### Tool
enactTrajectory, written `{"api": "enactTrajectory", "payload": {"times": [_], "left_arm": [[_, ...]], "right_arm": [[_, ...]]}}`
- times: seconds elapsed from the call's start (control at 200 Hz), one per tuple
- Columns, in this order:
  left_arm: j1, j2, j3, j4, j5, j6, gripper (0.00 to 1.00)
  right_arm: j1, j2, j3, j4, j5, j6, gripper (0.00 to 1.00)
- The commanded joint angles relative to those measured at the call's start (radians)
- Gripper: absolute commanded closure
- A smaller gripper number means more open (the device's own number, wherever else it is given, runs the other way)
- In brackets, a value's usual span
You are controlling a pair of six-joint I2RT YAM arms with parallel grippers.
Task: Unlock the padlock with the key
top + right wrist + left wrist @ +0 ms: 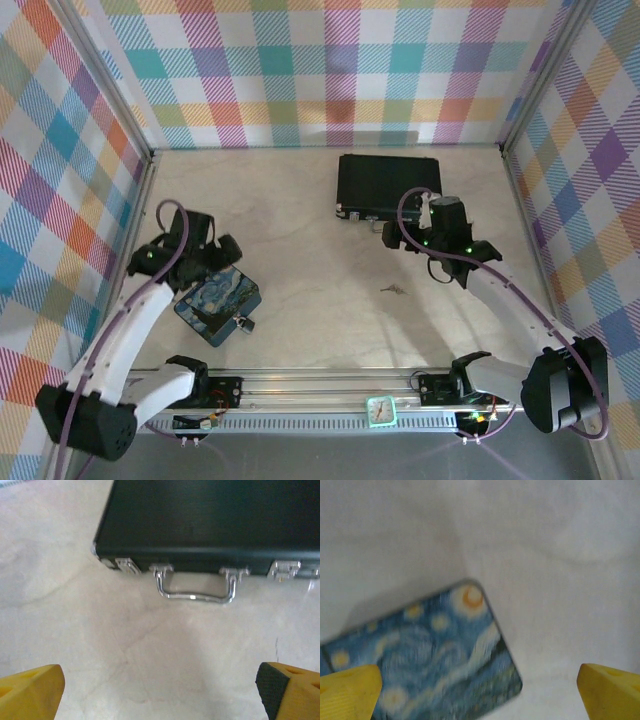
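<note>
While both my claws hang spread as wide as they go, neither has hold of anything. My left claw (479,692) shows its yellow fingertips (350,690) at the lower corners of its wrist view. Just below it lies the blue starry-night tin (435,652), flat on the pale surface (555,555), reaching from under the left finger toward the middle of the gap. My right claw (160,692) is likewise empty. Ahead of it, apart from the fingers, sits the black case (210,520), its silver handle (195,589) turned toward me. Seen from above, a small dark thing touches the tin midway along its lower right side: the padlock (245,323), I think, though it is too small to be sure. The key (392,291) lies alone on bare surface behind my right claw, toward my bases, well apart from the padlock.
</note>
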Motion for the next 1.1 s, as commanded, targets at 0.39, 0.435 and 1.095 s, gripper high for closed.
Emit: {"api": "enactTrajectory", "payload": {"times": [0.39, 0.435, 1.095], "left_arm": [[-0.211, 0.273, -0.167, 0.356, 0.020, -0.209, 0.00], [-0.211, 0.317, -0.155, 0.388, 0.009, -0.188, 0.00], [-0.238, 0.903, 0.241, 0.749, 0.100, 0.200, 0.00]], "right_arm": [[0.015, -0.065, -0.136, -0.100, -0.023, 0.145, 0.01], [0.015, -0.064, -0.146, -0.113, -0.007, 0.159, 0.01], [0.057, 0.164, -0.096, -0.170, -0.036, 0.115, 0.42]]}}
